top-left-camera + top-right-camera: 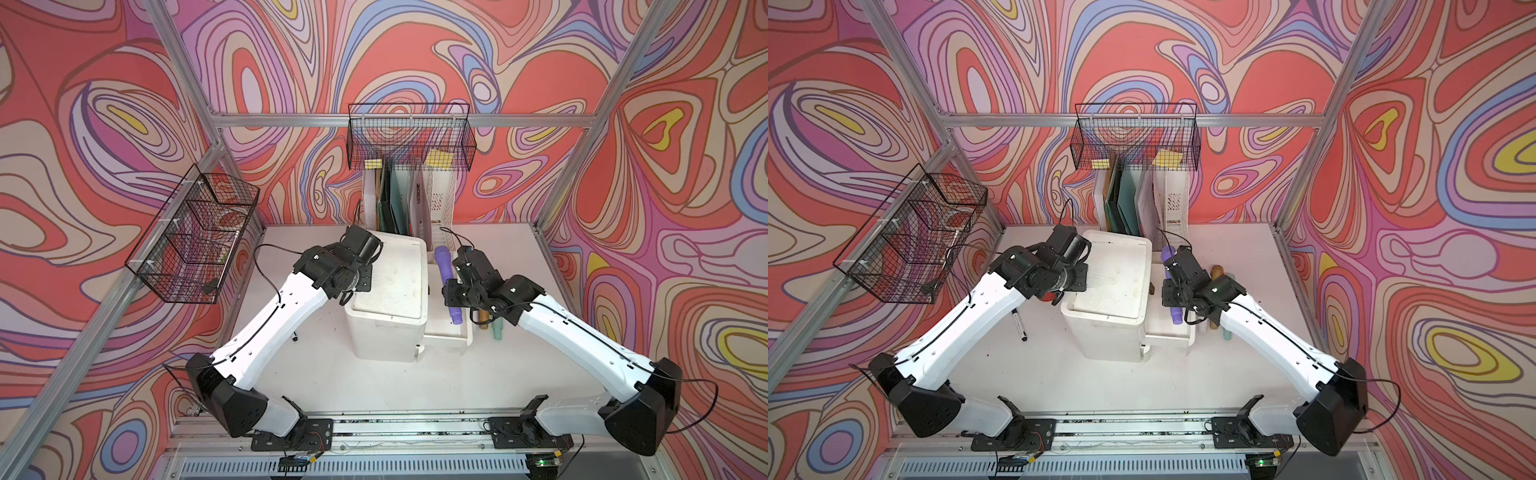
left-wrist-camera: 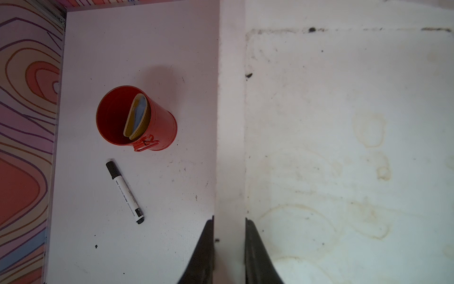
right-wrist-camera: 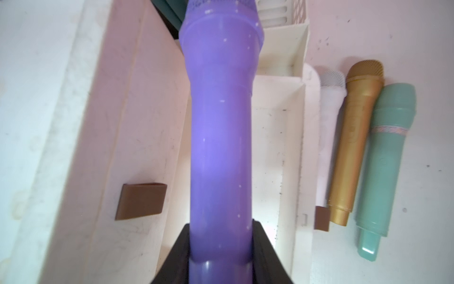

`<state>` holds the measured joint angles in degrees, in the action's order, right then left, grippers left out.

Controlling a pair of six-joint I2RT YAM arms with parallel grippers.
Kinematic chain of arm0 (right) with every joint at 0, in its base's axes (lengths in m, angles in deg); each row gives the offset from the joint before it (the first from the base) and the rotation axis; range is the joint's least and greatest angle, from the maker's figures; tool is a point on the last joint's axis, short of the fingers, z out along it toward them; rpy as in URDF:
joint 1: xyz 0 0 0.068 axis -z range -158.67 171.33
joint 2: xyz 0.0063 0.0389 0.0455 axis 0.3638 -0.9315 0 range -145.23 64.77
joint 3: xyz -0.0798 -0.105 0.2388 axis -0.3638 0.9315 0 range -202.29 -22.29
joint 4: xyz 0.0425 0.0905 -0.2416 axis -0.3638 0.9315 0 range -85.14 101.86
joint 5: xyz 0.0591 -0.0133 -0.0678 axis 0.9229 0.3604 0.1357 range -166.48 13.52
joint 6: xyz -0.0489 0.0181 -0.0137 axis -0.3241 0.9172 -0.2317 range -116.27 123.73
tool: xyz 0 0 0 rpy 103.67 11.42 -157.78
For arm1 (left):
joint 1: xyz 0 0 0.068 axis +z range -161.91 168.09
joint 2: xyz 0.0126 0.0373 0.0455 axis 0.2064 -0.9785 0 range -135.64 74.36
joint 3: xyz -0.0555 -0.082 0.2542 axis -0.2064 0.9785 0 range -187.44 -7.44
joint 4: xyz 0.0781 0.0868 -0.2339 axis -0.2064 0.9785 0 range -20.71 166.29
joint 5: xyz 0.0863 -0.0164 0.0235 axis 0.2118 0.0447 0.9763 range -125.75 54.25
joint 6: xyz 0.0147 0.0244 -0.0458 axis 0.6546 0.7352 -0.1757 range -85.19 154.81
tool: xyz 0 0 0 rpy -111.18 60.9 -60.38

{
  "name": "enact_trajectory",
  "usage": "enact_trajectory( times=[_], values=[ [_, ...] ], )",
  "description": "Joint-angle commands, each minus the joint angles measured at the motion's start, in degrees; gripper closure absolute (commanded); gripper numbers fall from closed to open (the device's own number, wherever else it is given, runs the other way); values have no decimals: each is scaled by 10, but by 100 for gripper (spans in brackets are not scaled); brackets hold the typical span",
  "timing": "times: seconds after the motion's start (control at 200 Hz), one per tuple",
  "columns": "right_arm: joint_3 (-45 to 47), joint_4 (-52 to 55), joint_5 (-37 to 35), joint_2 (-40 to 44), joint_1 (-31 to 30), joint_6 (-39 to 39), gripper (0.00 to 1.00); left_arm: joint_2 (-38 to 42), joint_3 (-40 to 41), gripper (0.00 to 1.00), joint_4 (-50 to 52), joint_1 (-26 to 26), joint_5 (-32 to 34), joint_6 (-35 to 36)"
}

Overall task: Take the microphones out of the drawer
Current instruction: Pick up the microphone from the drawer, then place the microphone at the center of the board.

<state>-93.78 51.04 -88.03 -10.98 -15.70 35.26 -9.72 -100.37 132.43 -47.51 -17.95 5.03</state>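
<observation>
The white table point(image 1: 316, 386) fills the floor of the patterned booth, with both arms reaching in from its near edge. Near the middle of the table stands a white drawer unit point(image 1: 390, 291). Against the wall behind it is a file organizer point(image 1: 440, 199), and there is a wire basket point(image 1: 409, 137) above that. A second wire basket point(image 1: 191, 237) hangs on the left rail.

The left end effector point(image 2: 229, 221) is clenched on the raised edge of the unit's top, one finger on each side of it. The drawer point(image 1: 451, 340) is pulled out on the unit's right side.

The right end effector point(image 3: 221, 225) is grasping the purple microphone point(image 3: 221, 123) low on its handle. It holds the microphone lengthwise over the open drawer, head pointing toward the organizer. I can't tell whether it is clear of the drawer's walls.

On the table just right of the drawer, three more lie side by side: a white microphone point(image 3: 329, 123) nearest the drawer, then a gold microphone point(image 3: 353, 147), then a teal microphone point(image 3: 383, 159).

Left of the unit a red cup point(image 2: 137, 118) stands upright with something yellowish inside. Near it lies a black-capped marker point(image 2: 125, 193).
</observation>
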Motion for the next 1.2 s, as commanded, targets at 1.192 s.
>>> enact_trajectory(
  times=[1.192],
  values=[
    [103,-62,72,-72,404,-171,97,3,13,100,55,5,49,20]
  ],
)
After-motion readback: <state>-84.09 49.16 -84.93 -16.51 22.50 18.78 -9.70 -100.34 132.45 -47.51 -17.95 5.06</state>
